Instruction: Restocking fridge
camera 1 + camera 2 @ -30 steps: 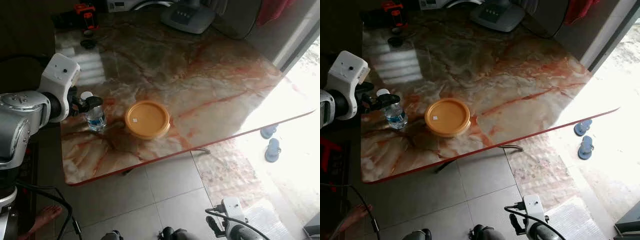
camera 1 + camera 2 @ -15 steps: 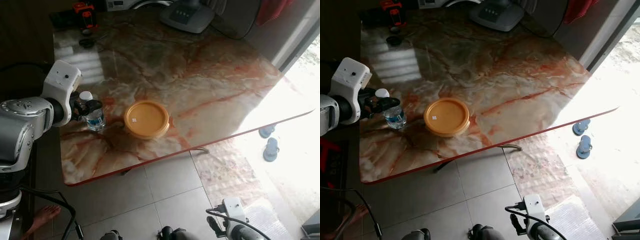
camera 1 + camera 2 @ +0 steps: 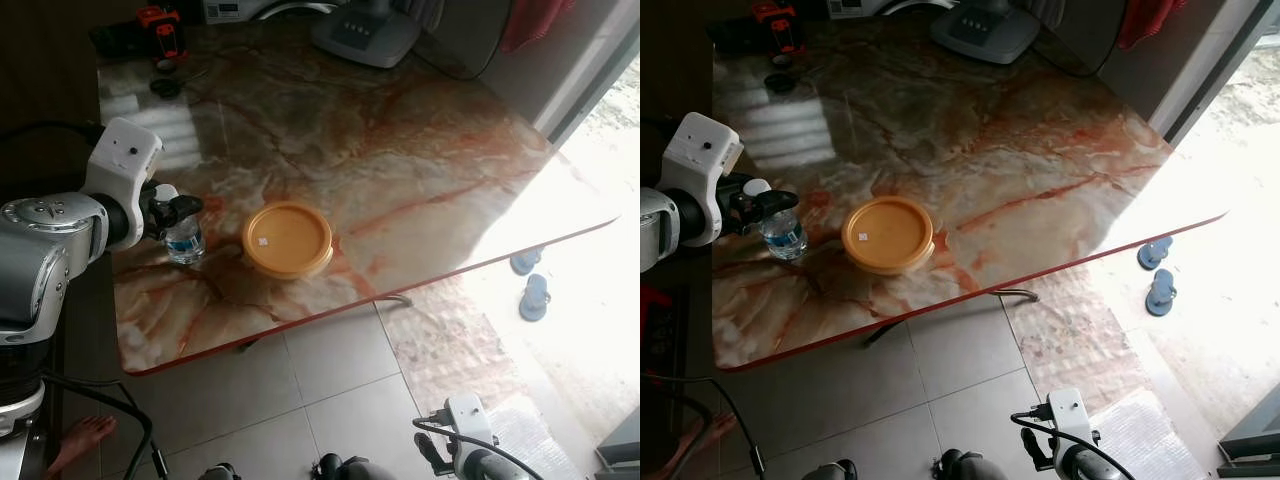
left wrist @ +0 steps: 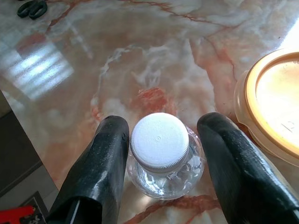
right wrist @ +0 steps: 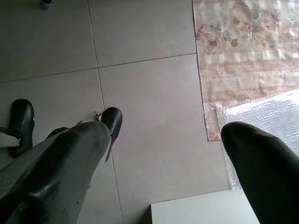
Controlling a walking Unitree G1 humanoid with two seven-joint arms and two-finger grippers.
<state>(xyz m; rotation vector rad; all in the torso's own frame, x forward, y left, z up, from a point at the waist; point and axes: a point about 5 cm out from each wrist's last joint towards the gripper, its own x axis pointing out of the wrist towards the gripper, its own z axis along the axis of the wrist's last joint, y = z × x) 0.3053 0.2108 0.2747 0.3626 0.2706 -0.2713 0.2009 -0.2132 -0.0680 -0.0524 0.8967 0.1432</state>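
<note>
I have the left gripper (image 4: pixel 161 154) straddling the small clear plastic water bottle with a white screw cap (image 4: pixel 160 140), which stands upright on the orange-veined marble table (image 3: pixel 420 170), cap between my two black fingers, which are spread apart and seemingly not yet pressing it; I judge this the pick-up step, and next I should close on the neck and lift straight. The round orange-lidded plastic container (image 3: pixel 287 238) sits just beyond one finger, its rim cut off in the wrist view; the right gripper (image 5: pixel 163 154) hangs idle over the floor tiles, fingers wide apart; no fridge is visible.
</note>
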